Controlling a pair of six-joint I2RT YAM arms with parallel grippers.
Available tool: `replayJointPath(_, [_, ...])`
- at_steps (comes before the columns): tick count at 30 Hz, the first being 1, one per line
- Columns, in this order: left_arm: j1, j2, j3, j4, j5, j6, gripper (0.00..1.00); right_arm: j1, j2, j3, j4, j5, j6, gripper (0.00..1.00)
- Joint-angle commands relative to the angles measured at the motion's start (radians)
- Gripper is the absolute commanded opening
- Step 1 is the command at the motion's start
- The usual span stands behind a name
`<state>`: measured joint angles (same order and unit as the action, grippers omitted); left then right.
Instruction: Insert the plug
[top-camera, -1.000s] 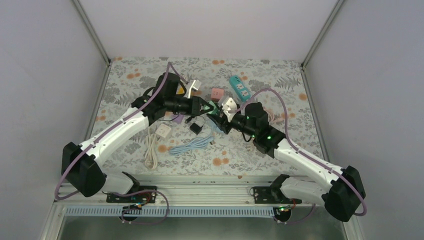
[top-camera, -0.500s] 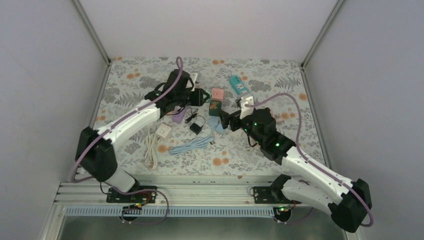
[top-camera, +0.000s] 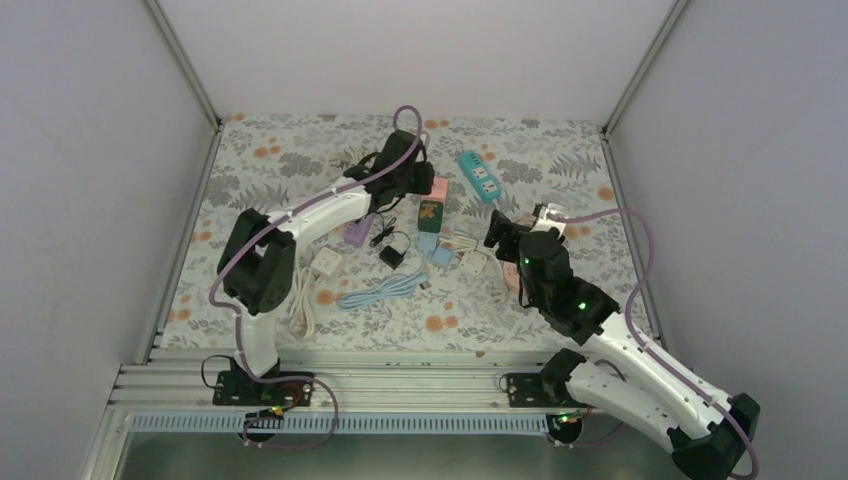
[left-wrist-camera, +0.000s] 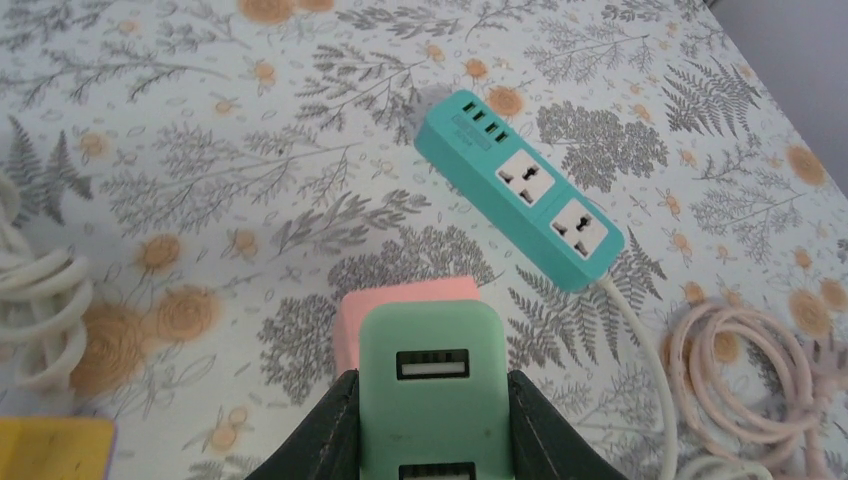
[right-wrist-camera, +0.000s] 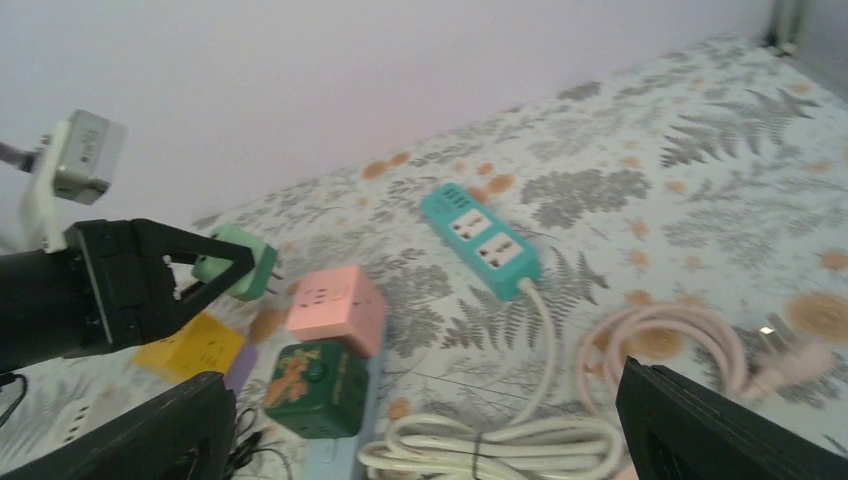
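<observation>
Between the dark fingers (left-wrist-camera: 318, 432) of the left gripper (left-wrist-camera: 432, 405) sits the mint green plastic plug block (left-wrist-camera: 430, 340). The gripper squeezes it tight on both sides. Two little USB holes show on its face, with no words on it.

Just past the plug, and lower down, is a pink plastic cube socket (left-wrist-camera: 400, 295). Farther out from this gripper lies a long teal plastic power strip (left-wrist-camera: 520, 200) with two big sockets and a row of four small holes. The tiny writing by those holes is too small to read. Off to the gripper's right is a pale pink coiled cable (left-wrist-camera: 740, 370).

The right gripper (right-wrist-camera: 425, 385) is spread wide and holds nothing. Close in front of it lie a bundled white cable (right-wrist-camera: 500, 440) and a dark green cube (right-wrist-camera: 318, 375) with an orange picture on it. The pink cube is just behind that one, and the small marks on its side cannot be read. The plug is farther off, ahead and to the left of the right gripper, held up off the table. A thick yellow block (right-wrist-camera: 190, 348) lies below it. The teal strip is farthest ahead.
</observation>
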<state>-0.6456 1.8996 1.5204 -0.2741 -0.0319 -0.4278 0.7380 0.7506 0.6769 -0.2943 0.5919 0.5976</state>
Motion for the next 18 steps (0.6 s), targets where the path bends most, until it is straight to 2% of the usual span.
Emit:
replayJointPath(1, [-0.031,0.075,0.098,0.003,-0.079,0.041,0.2,-0.006,0.001,0.001,-0.077,0.187,0.118,0.98])
replayJointPath(7, [-0.064,0.122,0.153,-0.033,-0.165,0.072,0.19,-0.008,0.011,-0.023,-0.07,0.194,0.136,0.99])
replayJointPath(18, [-0.065,0.176,0.172,-0.072,-0.179,0.064,0.19,-0.008,-0.028,-0.033,-0.099,0.235,0.175,0.98])
